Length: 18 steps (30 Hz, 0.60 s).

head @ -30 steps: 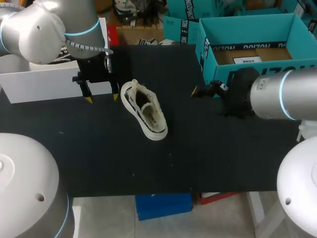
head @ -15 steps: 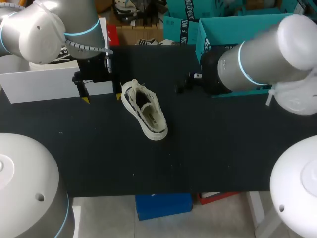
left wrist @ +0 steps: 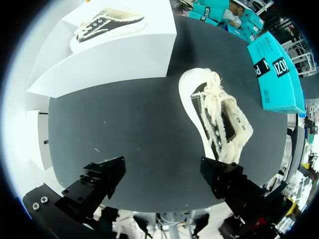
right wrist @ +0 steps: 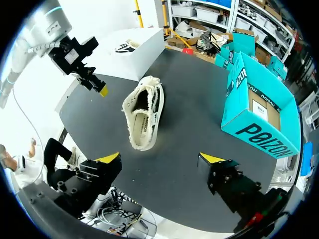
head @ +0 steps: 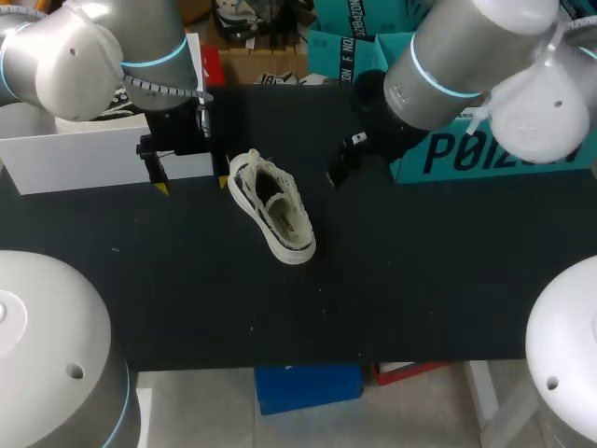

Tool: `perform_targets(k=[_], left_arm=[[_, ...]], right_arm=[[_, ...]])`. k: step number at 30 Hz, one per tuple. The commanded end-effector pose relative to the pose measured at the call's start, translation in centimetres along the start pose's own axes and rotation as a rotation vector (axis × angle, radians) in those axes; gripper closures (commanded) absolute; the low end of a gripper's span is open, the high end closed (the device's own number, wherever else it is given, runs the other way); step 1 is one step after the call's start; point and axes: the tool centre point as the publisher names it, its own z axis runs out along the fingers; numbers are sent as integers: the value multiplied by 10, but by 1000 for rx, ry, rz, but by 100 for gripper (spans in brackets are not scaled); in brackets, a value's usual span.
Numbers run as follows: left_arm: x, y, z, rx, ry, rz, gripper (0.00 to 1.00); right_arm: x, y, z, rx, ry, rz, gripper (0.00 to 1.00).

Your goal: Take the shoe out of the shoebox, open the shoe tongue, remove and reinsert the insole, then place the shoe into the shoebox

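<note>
A cream low-top shoe (head: 272, 207) with a fluffy lining stands upright on the black table (head: 187, 289); its opening faces up. My left gripper (head: 193, 186) hangs open just left of the shoe's toe, touching nothing. In the left wrist view the shoe (left wrist: 217, 117) lies ahead of the right finger of the open left gripper (left wrist: 162, 175). My right gripper (head: 338, 173) is right of the shoe, between it and the teal shoebox (head: 494, 154). The right wrist view has the shoe (right wrist: 143, 117) ahead of the open, empty right gripper (right wrist: 160, 160), with the open shoebox (right wrist: 259, 109) beside it.
A white box (head: 84, 159) stands at the back left behind my left gripper, and a second dark shoe (left wrist: 107, 25) rests in it. My right arm's bulk hides most of the shoebox in the head view. Bare table lies in front of the shoe.
My right arm has swung left, from in front of the shoebox toward the shoe. The left gripper's fingers spread a little wider. The shoe has not moved.
</note>
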Motion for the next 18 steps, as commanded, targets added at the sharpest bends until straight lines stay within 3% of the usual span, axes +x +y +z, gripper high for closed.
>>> perform_targets(k=[1,6,12,18], left_arm=[[-1,0,0,1,3,1,0],[-1,0,0,1,3,1,0],[-1,0,0,1,3,1,0],[-1,0,0,1,3,1,0]], right_arm=[[-1,21,2,443,-46,-110,0],[-2,46,19,550,-85,-199,0],[4,63,48,667,-111,-262,0],[11,71,77,703,-91,-259,0]])
